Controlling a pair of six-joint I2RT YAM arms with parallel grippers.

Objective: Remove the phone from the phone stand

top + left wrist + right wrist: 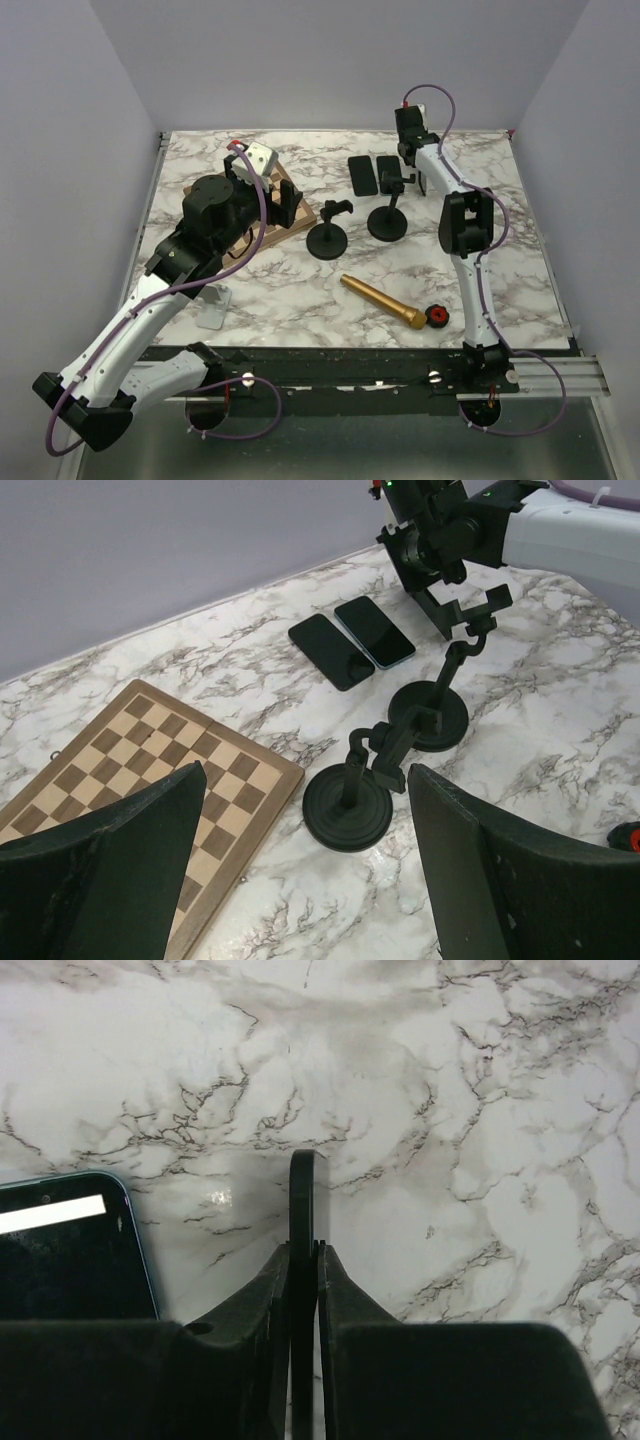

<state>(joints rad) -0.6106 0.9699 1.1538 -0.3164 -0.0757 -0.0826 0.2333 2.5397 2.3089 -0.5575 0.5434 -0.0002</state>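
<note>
Now, glossy phone (375, 630) on veined marble (560, 680), right hand (303, 1250) pinching thin plate (302, 1180)

Both phones flat, side by side.
Dark phone (330, 651) just beside blue-edged phone (374, 631), both just behind upright black round-based phone stand (428, 715).

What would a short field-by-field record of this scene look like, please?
phones: dark phone and blue-edged phone, flat on the table, side by side
stands: near stand empty; far stand with its top beside the right fingers
right fingers: shut on a thin black plate; cannot tell what it is
left fingers: open, empty
</note>
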